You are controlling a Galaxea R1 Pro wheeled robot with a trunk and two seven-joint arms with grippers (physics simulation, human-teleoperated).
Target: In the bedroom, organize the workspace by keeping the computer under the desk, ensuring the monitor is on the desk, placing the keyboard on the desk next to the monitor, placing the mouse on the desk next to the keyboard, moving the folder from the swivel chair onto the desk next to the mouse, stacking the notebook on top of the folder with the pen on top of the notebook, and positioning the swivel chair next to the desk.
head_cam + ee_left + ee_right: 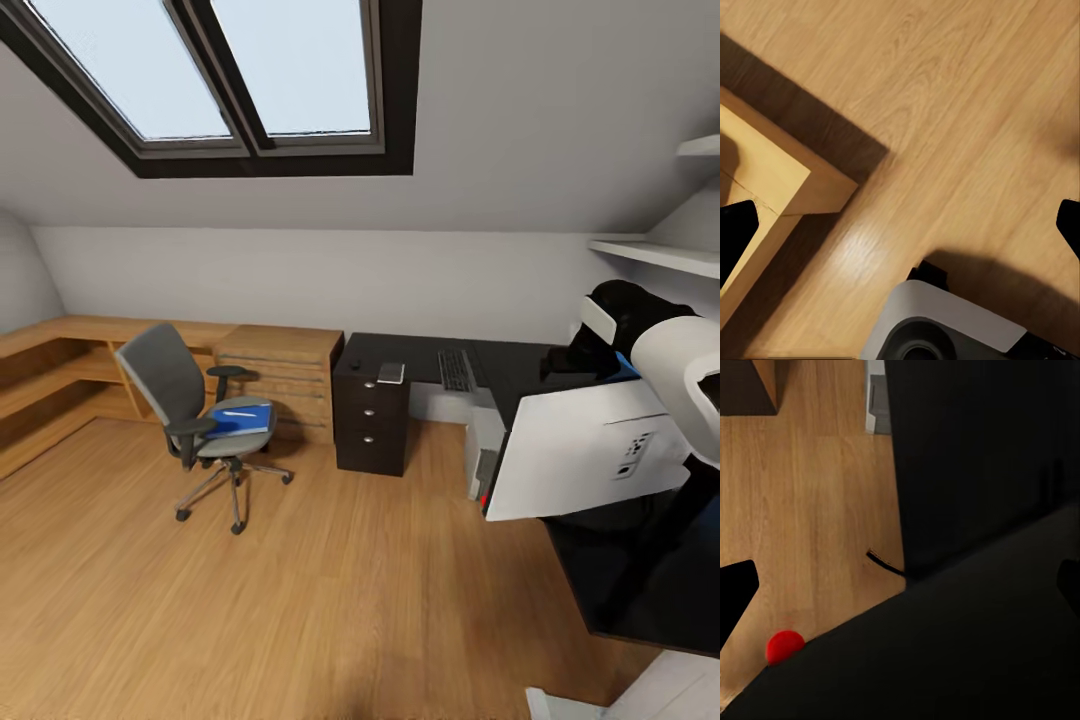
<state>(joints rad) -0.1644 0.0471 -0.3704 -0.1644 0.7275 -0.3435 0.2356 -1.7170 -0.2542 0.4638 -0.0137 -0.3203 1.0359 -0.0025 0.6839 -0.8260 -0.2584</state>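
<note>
The grey swivel chair (165,385) stands on the floor left of the desk (520,375), with the blue folder (242,418) on its seat and a thin pale pen (240,411) lying on it. On the black desk top lie the mouse (355,365), the notebook (391,372) and the keyboard (455,368). The monitor (585,455) shows its white back at the right, and its dark face (945,660) lies under my open right gripper (904,581). The grey computer (484,440) sits under the desk. My left gripper (904,225) hangs open over bare floor.
A black drawer unit (370,425) stands under the desk's left end. Low light-wood shelf units (280,365) line the back and left walls, one corner (772,180) close to my left gripper. My base (945,326) is below it. White wall shelves (660,255) hang at the right.
</note>
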